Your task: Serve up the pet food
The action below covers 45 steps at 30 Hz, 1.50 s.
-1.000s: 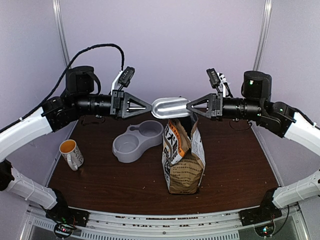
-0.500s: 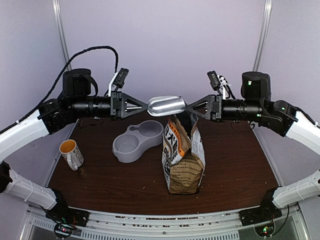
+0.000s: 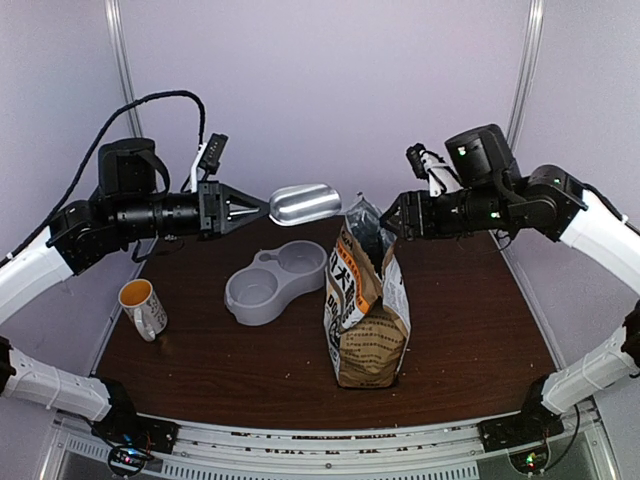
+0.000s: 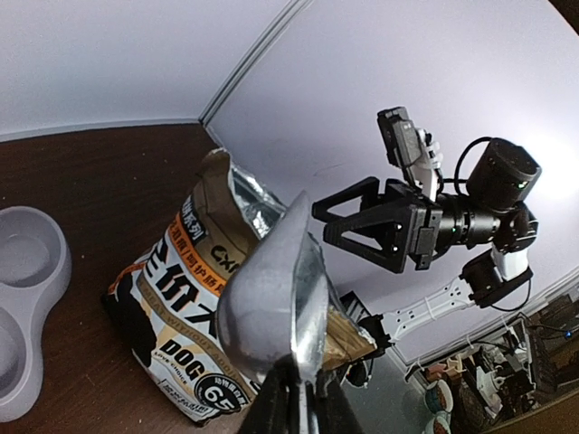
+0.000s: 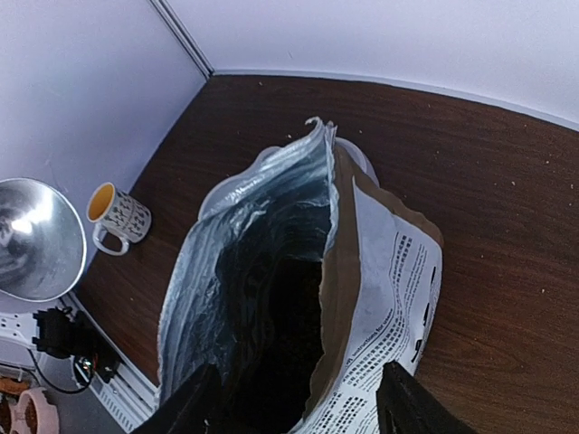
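Note:
My left gripper (image 3: 262,209) is shut on the handle of a metal scoop (image 3: 305,203), held level in the air above the grey double bowl (image 3: 272,283). In the left wrist view the scoop (image 4: 271,298) stands edge-on straight out from the left gripper (image 4: 298,384). The kraft "DOG" food bag (image 3: 365,320) stands upright and torn open at mid-table. My right gripper (image 3: 392,222) hangs open just right of the bag's top, apart from the scoop. Seen from the right wrist, the right gripper (image 5: 297,371) straddles the bag's foil-lined mouth (image 5: 217,271). The pet food is hidden in the dark interior.
A yellow-lined patterned mug (image 3: 143,307) stands at the table's left edge. The double bowl's two wells look bare in the top view. Purple walls close in the back and sides, and the arm bases line the near edge.
My right gripper has let go of the scoop, opened, drawn back to the right and tilted down over the bag. My left gripper has carried the scoop to the left.

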Each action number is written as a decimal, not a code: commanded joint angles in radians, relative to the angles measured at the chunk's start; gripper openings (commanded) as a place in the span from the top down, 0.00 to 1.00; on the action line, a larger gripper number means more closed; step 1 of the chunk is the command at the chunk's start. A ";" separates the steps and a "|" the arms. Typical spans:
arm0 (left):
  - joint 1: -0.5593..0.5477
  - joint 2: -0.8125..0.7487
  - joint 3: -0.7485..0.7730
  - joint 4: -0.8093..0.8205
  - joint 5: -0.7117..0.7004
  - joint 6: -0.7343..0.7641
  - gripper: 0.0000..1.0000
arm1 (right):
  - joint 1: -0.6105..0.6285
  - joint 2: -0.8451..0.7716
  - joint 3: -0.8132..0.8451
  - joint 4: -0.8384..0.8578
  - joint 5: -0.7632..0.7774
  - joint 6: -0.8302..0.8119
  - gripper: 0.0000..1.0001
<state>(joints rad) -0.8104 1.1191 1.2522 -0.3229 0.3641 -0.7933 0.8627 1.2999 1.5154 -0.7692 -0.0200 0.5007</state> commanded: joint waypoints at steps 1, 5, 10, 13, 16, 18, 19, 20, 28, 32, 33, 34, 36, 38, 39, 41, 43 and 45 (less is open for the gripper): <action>0.009 0.002 0.041 -0.035 -0.018 0.023 1.00 | 0.054 0.096 0.100 -0.186 0.189 -0.021 0.41; 0.012 -0.003 0.042 -0.047 -0.013 0.023 1.00 | 0.072 0.179 0.172 -0.275 0.270 -0.017 0.48; 0.014 -0.013 0.041 -0.054 -0.018 0.026 1.00 | 0.076 0.247 0.254 -0.363 0.338 0.012 0.67; 0.014 -0.017 0.038 -0.056 -0.022 0.027 1.00 | 0.071 0.277 0.301 -0.406 0.367 0.018 0.86; 0.016 -0.017 0.038 -0.056 -0.021 0.028 1.00 | 0.047 0.302 0.342 -0.438 0.383 0.015 1.00; 0.017 -0.016 0.039 -0.054 -0.021 0.030 1.00 | 0.019 0.303 0.362 -0.444 0.386 0.000 1.00; 0.019 -0.015 0.041 -0.054 -0.019 0.031 1.00 | 0.000 0.300 0.369 -0.442 0.390 -0.011 1.00; 0.020 -0.017 0.042 -0.054 -0.018 0.032 1.00 | -0.022 0.293 0.375 -0.439 0.398 -0.023 1.00; 0.034 -0.025 0.033 -0.053 -0.019 0.042 1.00 | -0.214 0.255 0.507 -0.470 0.454 -0.129 1.00; 0.040 -0.037 0.022 -0.046 -0.022 0.043 1.00 | -0.238 0.265 0.593 -0.496 0.457 -0.158 1.00; 0.042 -0.042 0.018 -0.041 -0.022 0.043 1.00 | -0.237 0.263 0.587 -0.489 0.436 -0.156 1.00; 0.042 -0.047 0.013 -0.037 -0.022 0.043 1.00 | -0.233 0.260 0.579 -0.483 0.413 -0.146 1.00; 0.045 -0.056 0.007 -0.033 -0.022 0.042 1.00 | -0.194 0.245 0.557 -0.457 0.395 -0.135 1.00; 0.048 -0.065 0.000 -0.030 -0.023 0.044 1.00 | -0.152 0.230 0.502 -0.425 0.384 -0.117 1.00; 0.048 -0.069 -0.006 -0.028 -0.023 0.047 1.00 | -0.137 0.226 0.478 -0.406 0.365 -0.102 1.00; 0.049 -0.075 -0.022 -0.018 -0.024 0.054 1.00 | -0.106 0.213 0.399 -0.338 0.310 -0.068 1.00; 0.049 -0.082 -0.045 -0.001 -0.024 0.062 1.00 | -0.063 0.203 0.288 -0.245 0.242 -0.029 1.00; 0.049 -0.092 -0.079 0.017 -0.018 0.066 1.00 | -0.007 0.204 0.178 -0.136 0.162 0.013 1.00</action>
<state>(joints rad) -0.7692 1.0470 1.2247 -0.3923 0.3481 -0.7574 0.7517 1.5551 1.8275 -1.2171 0.2996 0.4217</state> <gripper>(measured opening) 0.114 0.011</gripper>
